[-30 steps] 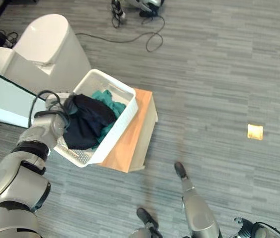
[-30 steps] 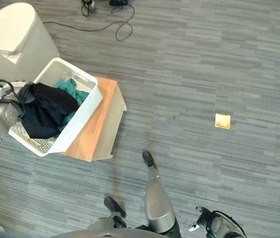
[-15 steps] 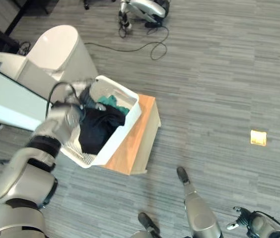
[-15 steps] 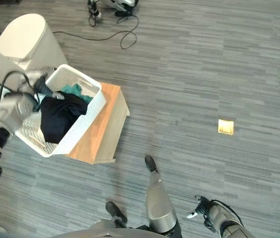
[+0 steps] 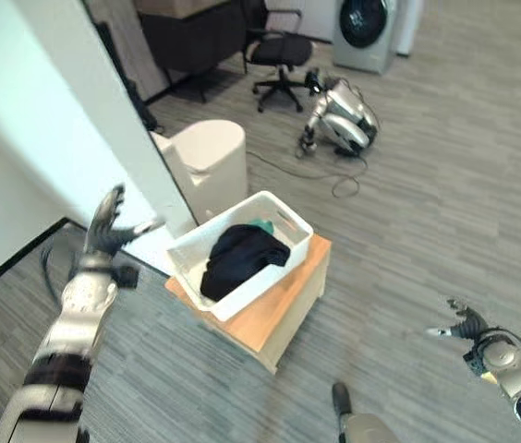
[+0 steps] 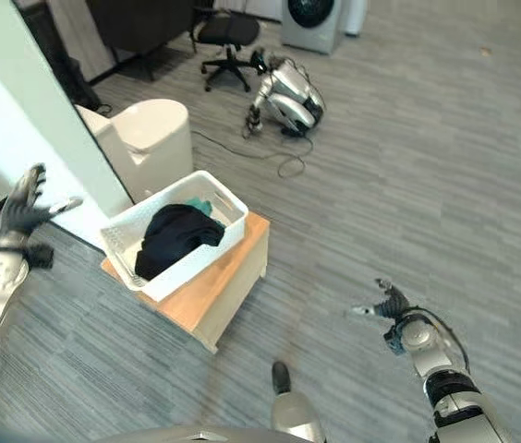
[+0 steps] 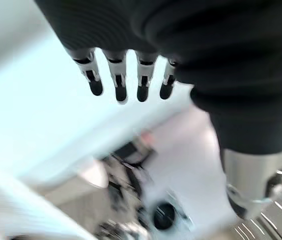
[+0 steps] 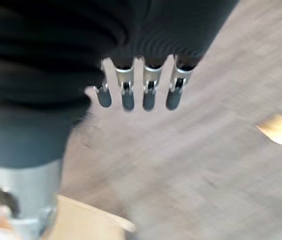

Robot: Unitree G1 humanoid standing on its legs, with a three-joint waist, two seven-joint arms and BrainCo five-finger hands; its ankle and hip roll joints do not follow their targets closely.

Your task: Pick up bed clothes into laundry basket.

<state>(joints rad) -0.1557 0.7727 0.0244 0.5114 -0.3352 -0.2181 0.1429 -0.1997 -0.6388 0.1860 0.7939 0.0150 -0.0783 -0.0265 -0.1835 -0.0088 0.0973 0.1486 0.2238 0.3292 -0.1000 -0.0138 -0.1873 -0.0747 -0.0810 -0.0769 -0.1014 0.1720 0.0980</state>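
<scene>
A white laundry basket [image 5: 242, 277] is sitting on a low wooden desk [image 5: 279, 309] in the middle of the grey striped floor [image 5: 445, 212], and the bed clothes are lying inside it: a black garment [image 5: 237, 258] is heaped across the middle, with a bit of green cloth [image 5: 260, 224] peeking out at its far edge. The left robot hand [image 5: 108, 226] is hanging in the air to the left of the basket, well apart from it, with its fingers spread wide and straight and gripping nothing; its wrist view is showing the straight dark-tipped fingers [image 7: 118, 82] with nothing between them and the thumb. The right robot hand [image 5: 464, 325] is hovering low at the near right, well apart from the desk, its fingers likewise splayed wide and empty. A rounded white bin [image 5: 210, 161] is standing just beyond the basket beside a pale wall panel [image 5: 76, 101]. Farther off, an office chair [image 5: 274, 51] and a washing machine [image 5: 367, 23] are standing at the far side of the room.
</scene>
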